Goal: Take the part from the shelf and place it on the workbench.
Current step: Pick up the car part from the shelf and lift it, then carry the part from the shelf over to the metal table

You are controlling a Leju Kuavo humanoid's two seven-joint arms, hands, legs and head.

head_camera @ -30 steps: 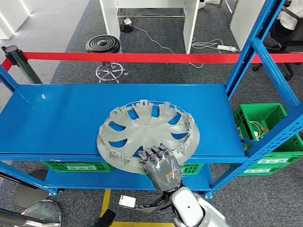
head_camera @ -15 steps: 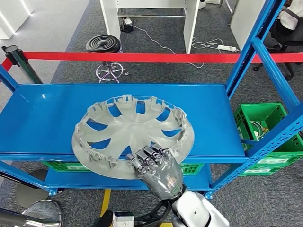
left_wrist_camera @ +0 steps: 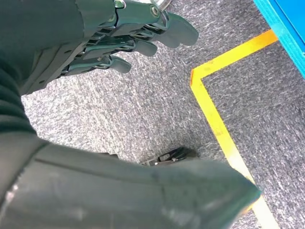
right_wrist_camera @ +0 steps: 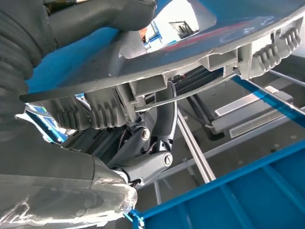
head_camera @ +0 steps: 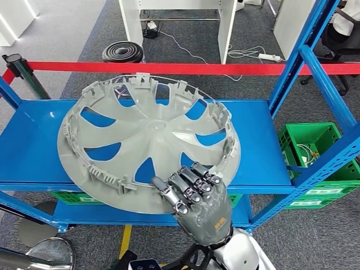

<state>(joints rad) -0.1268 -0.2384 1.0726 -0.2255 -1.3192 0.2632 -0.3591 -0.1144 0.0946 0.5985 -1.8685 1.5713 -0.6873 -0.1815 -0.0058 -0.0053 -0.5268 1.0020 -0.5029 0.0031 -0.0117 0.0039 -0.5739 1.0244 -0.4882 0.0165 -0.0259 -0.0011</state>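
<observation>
Gripping the wheel cover (head_camera: 148,146), right hand (head_camera: 199,202) above shelf (head_camera: 259,140).

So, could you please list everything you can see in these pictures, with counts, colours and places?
Wheel cover: one, grey, tilted above the shelf, held at its near rim.
Shelf: one, blue, in front of the robot.
Crates: green, several, at the shelf's right and below it.
Barrier tape: one, red, behind the shelf.
Stool: one, black, beyond the tape.
Floor line: yellow, on grey carpet.
Right hand: dark grey, grips the wheel cover.
Left hand: dark, hanging over the carpet, holding nothing.
</observation>
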